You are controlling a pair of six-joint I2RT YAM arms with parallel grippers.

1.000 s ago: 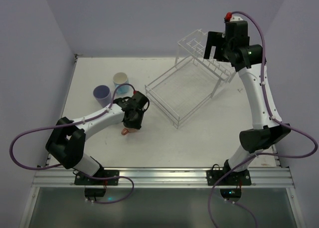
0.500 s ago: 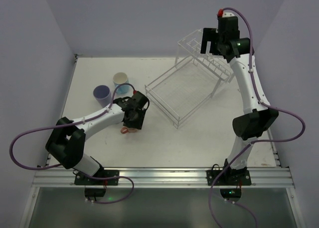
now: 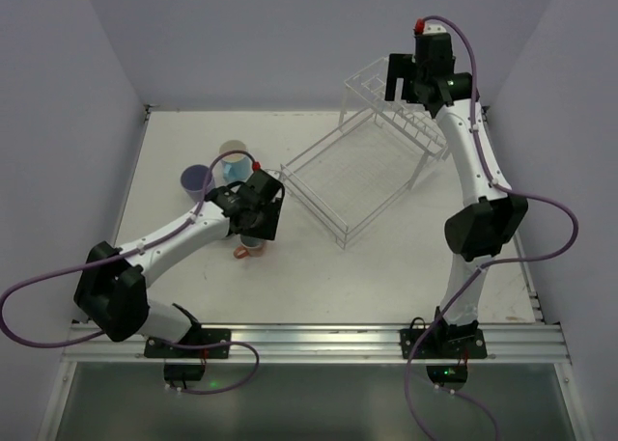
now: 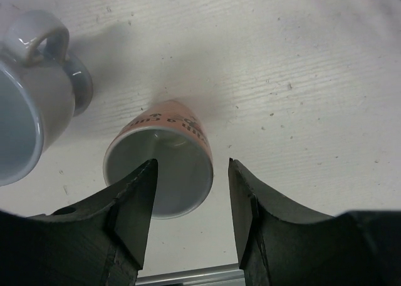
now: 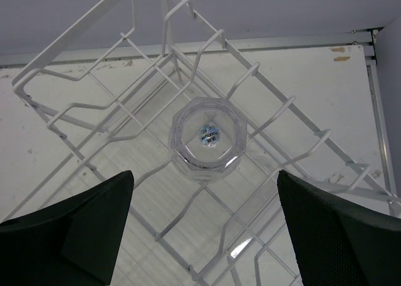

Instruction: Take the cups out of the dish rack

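Observation:
A salmon-pink cup (image 4: 164, 149) stands upright on the table, its mouth facing up; in the top view it shows as a small salmon-pink cup (image 3: 240, 251). My left gripper (image 4: 192, 166) hangs just above it, open, gripping nothing; its left finger overlaps the cup's mouth in the wrist view. A grey-blue cup (image 4: 28, 104) stands close by, handle up-left. A lavender cup (image 3: 196, 179) and a light blue cup (image 3: 232, 163) stand behind my left gripper (image 3: 255, 212). My right gripper (image 5: 203, 176) is wide open above the dish rack (image 3: 359, 176), over its raised tier (image 5: 94, 79).
A clear faceted glass (image 5: 207, 139) with a sticker on it sits in the raised tier, between my right fingers in the wrist view. The rack's low basket (image 3: 343, 195) lies mid-table. The metal rail (image 3: 309, 337) runs along the near edge.
My left gripper has opened and risen off the salmon-pink cup, which stays on the table. My right arm has swung left over the raised tier, still open.

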